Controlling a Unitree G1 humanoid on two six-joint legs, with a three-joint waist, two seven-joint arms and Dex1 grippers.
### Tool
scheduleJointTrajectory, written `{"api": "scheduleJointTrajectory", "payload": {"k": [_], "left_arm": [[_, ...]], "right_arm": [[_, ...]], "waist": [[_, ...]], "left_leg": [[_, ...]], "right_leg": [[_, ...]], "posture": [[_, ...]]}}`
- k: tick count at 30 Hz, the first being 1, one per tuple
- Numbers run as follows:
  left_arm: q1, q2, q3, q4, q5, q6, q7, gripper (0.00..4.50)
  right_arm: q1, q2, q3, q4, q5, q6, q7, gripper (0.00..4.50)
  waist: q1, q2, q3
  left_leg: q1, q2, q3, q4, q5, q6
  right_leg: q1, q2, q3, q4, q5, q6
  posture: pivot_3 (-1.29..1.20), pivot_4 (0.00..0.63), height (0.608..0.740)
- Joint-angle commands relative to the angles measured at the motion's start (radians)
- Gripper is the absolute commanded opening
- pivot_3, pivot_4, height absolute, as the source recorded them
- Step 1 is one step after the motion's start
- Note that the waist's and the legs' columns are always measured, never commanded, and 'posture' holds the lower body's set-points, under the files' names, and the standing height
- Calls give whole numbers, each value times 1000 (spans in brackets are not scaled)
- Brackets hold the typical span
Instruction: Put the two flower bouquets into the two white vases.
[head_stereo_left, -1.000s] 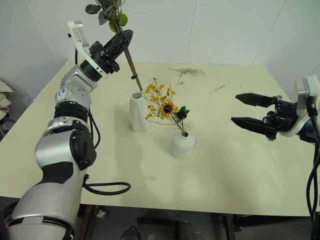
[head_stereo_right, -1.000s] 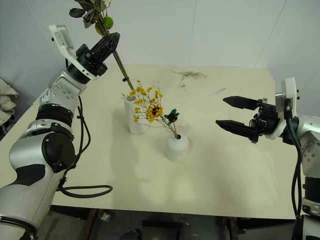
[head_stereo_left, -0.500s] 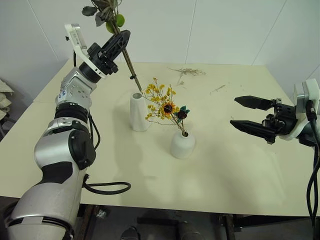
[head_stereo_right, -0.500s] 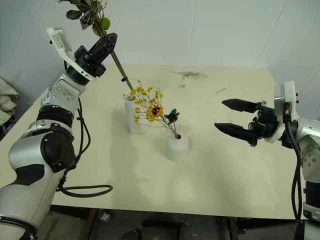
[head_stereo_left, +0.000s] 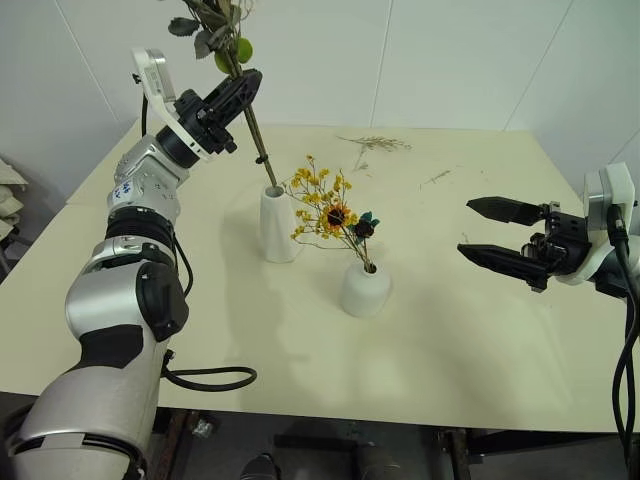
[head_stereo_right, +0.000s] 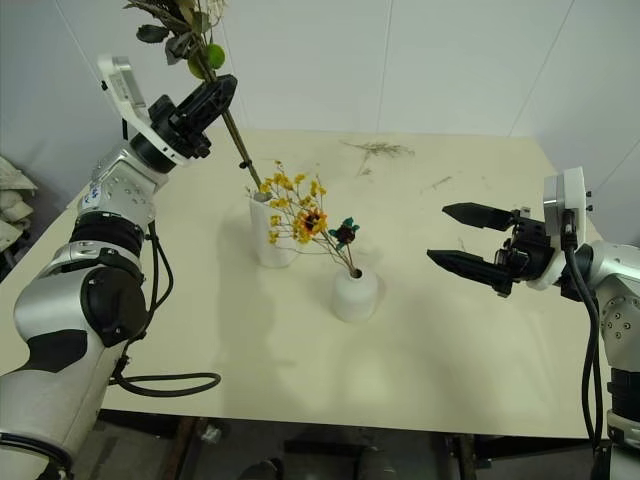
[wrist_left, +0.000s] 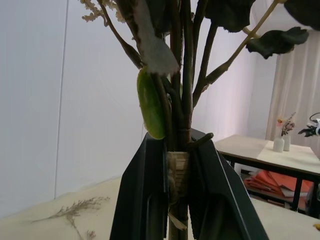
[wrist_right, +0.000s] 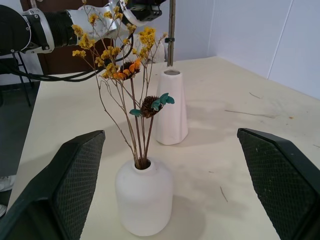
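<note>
Bouquets are sitting in two different places at this moment — one in a vase, one in the air. Going from the biggest thing down: the cream table (head_stereo_left: 480, 340) is spreading across the whole scene, bearing both vases near its middle. The left gripper (head_stereo_left: 240, 88) is hanging high above the far left part of the table, its two black fingers (wrist_left: 145, 200) pressing tight on the wrapped stems of the rose bouquet (head_stereo_left: 222, 30). Dark leaves and a green bud are showing above the fingers, while the blooms themselves are running out of the top of the head views. The stems are slanting down toward the tall white vase (head_stereo_left: 275, 224), and their tips are hovering just above its narrow mouth; whether they are already inside the rim cannot be told. The right gripper (head_stereo_left: 500, 236) is hanging level over the right side of the table, well apart from both vases, its fingers standing spread wide with nothing between them.

The yellow bouquet (head_stereo_left: 325, 212) is standing in the short rounded vase (head_stereo_left: 364, 288), its thin brown stems rising from the small top hole and leaning toward the tall vase, with the little sunflower and a dark cone with green leaves sitting among the tiny yellow blossoms. The short vase is standing just beside the tall one, nearer the camera and a bit to the right — not touching it. Loose dried twigs (head_stereo_left: 375, 143) are lying on the far part of the table.
</note>
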Motion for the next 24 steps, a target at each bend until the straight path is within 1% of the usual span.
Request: {"api": "scheduleJointTrajectory", "payload": {"k": [1, 5, 23, 24], "left_arm": [[-8, 6, -10, -2, 21, -32, 30, 199], [-3, 4, -10, 4, 26, -39, 48, 199], [18, -20, -34, 21, 60, -35, 40, 199], [21, -21, -39, 22, 66, -35, 42, 549]], "right_arm": [[3, -11, -44, -39, 25, -2, -8, 4500], [12, -10, -48, -44, 27, -3, -11, 4500], [11, -5, -39, -37, 20, -9, -17, 4500], [12, -4, -38, -37, 20, -9, -17, 4500]], "waist": [[0, 0, 0], [0, 0, 0], [0, 0, 0], [0, 0, 0]], "left_leg": [[0, 0, 0, 0, 0, 0], [0, 0, 0, 0, 0, 0], [0, 0, 0, 0, 0, 0], [0, 0, 0, 0, 0, 0]], "right_leg": [[0, 0, 0, 0, 0, 0], [0, 0, 0, 0, 0, 0], [0, 0, 0, 0, 0, 0], [0, 0, 0, 0, 0, 0]], "posture": [[0, 150, 740], [0, 150, 740], [0, 150, 740], [0, 150, 740]]}}
